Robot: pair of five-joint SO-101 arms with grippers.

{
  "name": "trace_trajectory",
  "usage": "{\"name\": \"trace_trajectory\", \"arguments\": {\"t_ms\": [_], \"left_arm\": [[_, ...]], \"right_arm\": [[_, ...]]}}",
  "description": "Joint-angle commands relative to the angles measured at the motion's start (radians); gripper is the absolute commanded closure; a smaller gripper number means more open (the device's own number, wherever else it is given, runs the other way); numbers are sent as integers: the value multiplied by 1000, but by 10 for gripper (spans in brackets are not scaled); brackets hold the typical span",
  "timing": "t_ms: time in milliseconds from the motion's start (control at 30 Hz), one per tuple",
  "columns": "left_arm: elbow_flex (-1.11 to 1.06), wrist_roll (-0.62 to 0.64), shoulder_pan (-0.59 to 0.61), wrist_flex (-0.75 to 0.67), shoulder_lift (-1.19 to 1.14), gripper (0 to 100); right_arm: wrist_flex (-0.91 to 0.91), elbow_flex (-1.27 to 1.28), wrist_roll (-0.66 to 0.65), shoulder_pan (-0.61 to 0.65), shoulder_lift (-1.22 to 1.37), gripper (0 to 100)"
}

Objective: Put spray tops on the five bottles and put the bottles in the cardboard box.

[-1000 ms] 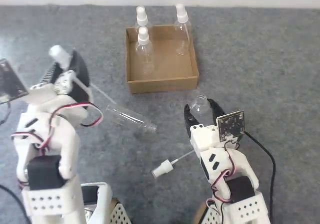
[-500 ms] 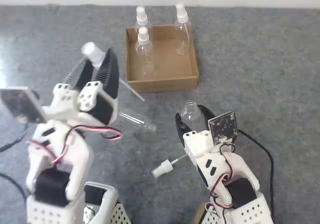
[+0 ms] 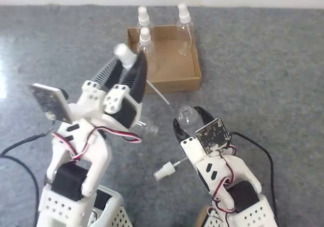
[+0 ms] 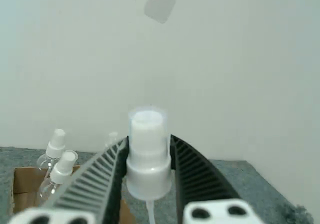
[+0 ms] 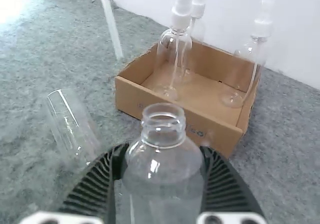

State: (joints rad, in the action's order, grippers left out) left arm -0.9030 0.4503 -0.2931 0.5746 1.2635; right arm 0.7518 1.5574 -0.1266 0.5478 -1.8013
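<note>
Light: bright, even, diffuse. Shadows: faint, soft-edged. Glare: pale patch on table, well apart from left gripper. Glints: on bottle between right gripper fingers.

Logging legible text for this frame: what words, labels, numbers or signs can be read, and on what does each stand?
Brown cardboard box: faint print on its front wall, too blurred to read.
Camera circuit board on the right arm's wrist: markings too small to read.
Clear plastic bottle, white spray top: no label visible.
Nothing else legible.
</note>
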Motion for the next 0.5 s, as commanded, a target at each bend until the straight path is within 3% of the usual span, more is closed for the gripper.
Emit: {"name": "trace_trajectory", "arguments": {"t_ms": [0,467], "left_arm": [[-18,9,-61,-37,12,988],[-18,9,-68,-57,5,988]], "right_arm": [[5,-64,-17,10,-15,982],[-5,-64,-86,15,-15,982]]}}
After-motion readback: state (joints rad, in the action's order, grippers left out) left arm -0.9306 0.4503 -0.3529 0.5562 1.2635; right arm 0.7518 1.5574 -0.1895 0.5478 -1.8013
